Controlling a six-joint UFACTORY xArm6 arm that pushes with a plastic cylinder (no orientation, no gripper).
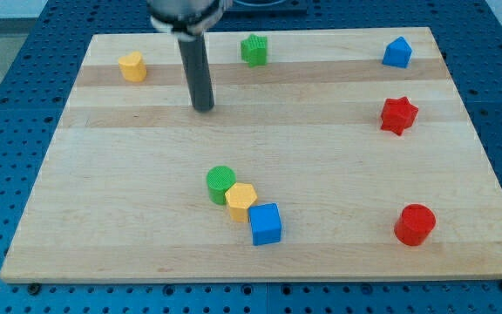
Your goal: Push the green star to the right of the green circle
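The green star (254,50) sits near the view's top edge of the wooden board (146,227), a little left of centre. The green circle (220,183) stands lower down, near the board's middle, touching a yellow hexagon (240,201) at its lower right. My tip (203,108) is on the board below and to the left of the green star, well above the green circle, touching no block.
A blue cube (266,223) touches the yellow hexagon's lower right. A yellow heart-like block (132,65) is at the top left. A blue triangle block (396,52) is at the top right, a red star (398,114) below it, a red circle (415,224) at the bottom right.
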